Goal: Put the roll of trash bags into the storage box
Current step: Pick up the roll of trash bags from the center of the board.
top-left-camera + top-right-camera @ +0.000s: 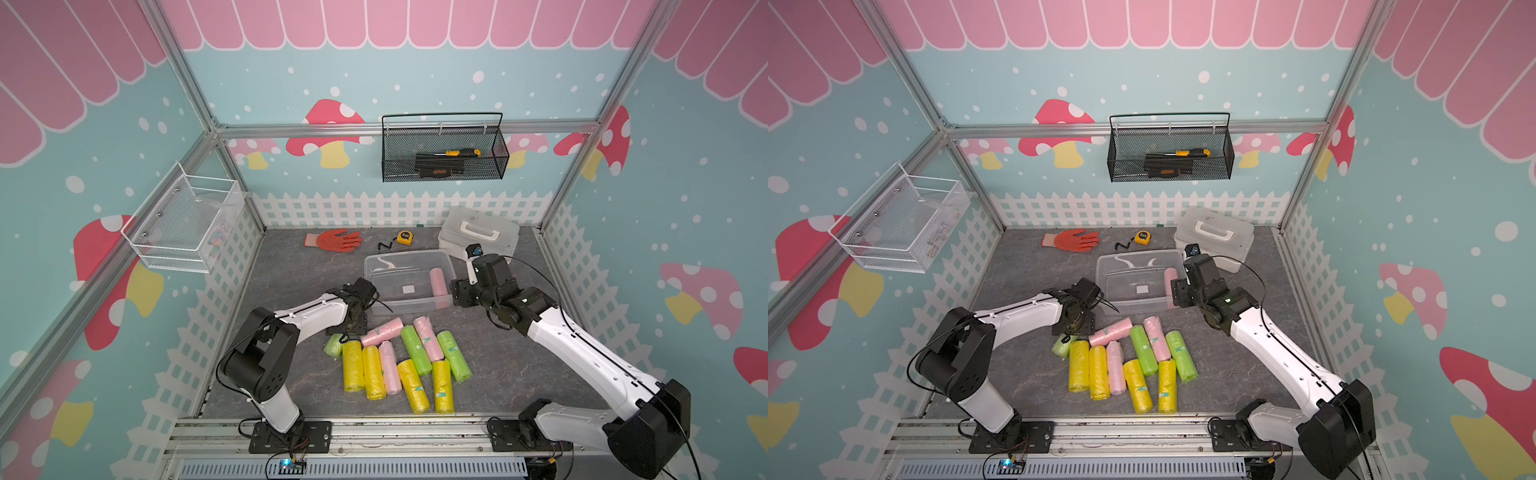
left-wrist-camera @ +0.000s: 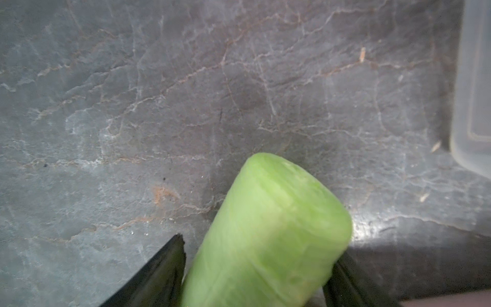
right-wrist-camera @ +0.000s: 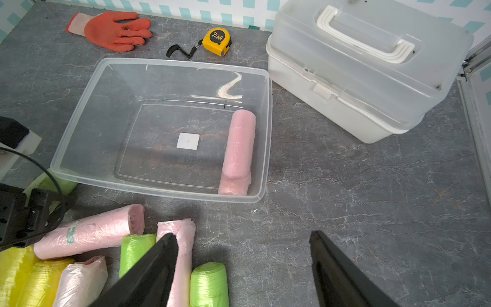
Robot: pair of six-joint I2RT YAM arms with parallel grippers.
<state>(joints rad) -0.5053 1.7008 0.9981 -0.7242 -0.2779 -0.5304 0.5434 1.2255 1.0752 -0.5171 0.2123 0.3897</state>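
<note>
The clear storage box (image 1: 407,253) (image 1: 1133,254) (image 3: 186,62) stands mid-table with one pink roll (image 1: 439,282) (image 3: 239,151) lying along its right side. In front of it lie several yellow, green and pink rolls of trash bags (image 1: 399,365) (image 1: 1125,365). At the pile's left end my left gripper (image 1: 347,328) (image 2: 261,247) points down and is closing on a green roll (image 2: 268,234) (image 1: 334,344); the box's corner (image 2: 473,106) shows nearby. By the box's right front corner my right gripper (image 1: 457,293) (image 3: 242,234) hangs open and empty over bare table.
A white case with a handle (image 1: 478,232) (image 3: 358,74) stands behind the box on the right. An orange glove (image 1: 332,240) and a yellow tape measure (image 1: 404,237) lie at the back. A black mesh basket (image 1: 444,153) and a white wire basket (image 1: 183,224) hang on the walls.
</note>
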